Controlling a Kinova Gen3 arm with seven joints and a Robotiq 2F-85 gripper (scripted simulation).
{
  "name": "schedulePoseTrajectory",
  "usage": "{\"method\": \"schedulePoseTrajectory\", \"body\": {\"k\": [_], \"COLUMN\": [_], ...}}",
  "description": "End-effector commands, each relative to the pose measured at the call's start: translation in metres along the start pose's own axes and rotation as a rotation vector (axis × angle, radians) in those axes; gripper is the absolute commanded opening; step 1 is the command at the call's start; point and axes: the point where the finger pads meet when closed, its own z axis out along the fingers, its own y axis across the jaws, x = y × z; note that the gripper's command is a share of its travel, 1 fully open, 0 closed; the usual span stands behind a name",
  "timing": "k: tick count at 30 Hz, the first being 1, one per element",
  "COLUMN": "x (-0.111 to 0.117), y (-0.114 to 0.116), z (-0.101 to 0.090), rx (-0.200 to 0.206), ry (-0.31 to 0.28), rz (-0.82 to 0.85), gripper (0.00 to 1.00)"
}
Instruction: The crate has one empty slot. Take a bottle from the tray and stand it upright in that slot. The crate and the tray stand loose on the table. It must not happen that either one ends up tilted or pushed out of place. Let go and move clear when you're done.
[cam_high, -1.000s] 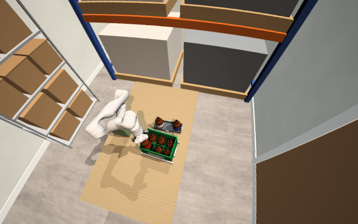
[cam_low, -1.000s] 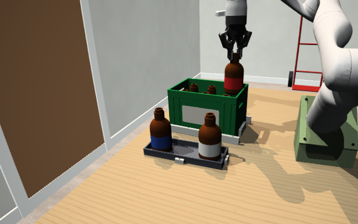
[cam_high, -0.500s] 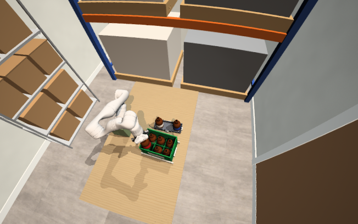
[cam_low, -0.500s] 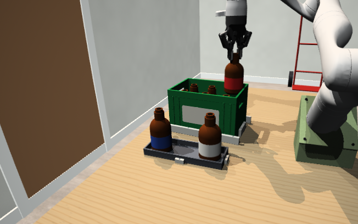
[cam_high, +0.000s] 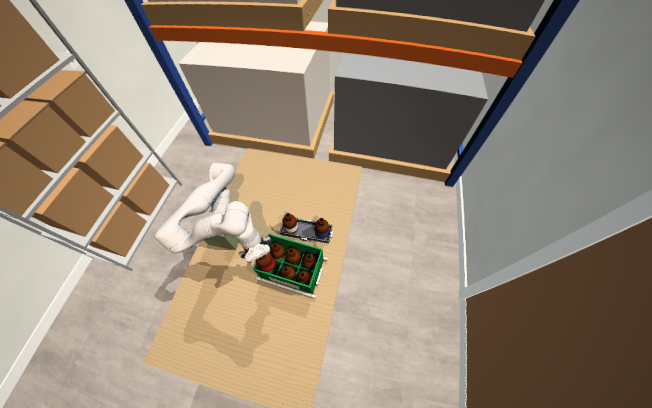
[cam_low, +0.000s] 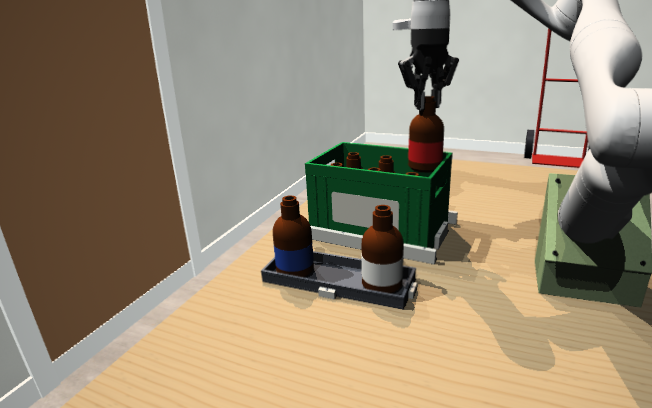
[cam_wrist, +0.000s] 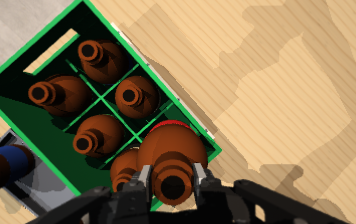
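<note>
"Looks like what?"

"Like a warehouse or storeroom. See the tall rack (cam_high: 340, 43), blue-posted and orange-beamed, and the bulky blocks (cam_high: 250, 100) (cam_high: 405, 120) on wooden bases."

"Anything else?"

"Look left: metal shelving (cam_high: 45, 78) stacked with brown cartons (cam_high: 75, 200). And by the wall, a red hand truck (cam_low: 559, 160)."

Five bottles (cam_high: 292, 256) (cam_low: 385, 163) (cam_wrist: 137, 96) crowd the crate's other slots; open air lies above the tray's middle, between two bottles (cam_high: 322, 228) (cam_low: 293, 240).
</note>
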Motion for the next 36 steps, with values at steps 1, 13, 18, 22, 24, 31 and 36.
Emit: {"method": "schedulePoseTrajectory", "body": {"k": [1,13,18,22,24,31,36], "x": [0.000,0.000,0.000,0.000,0.000,0.000,0.000], "y": [0.000,0.000,0.000,0.000,0.000,0.000,0.000], "z": [-0.001,-0.001,0.001,0.003,0.004,0.009,0.015], "rx": [0.000,0.000,0.000,0.000,0.000,0.000,0.000], "ry": [0.002,0.002,0.002,0.002,0.002,0.002,0.002], "rz": [0.000,0.000,0.000,0.000,0.000,0.000,0.000], "gripper": [0.00,0.00,0.00,0.00,0.00,0.00,0.00]}}
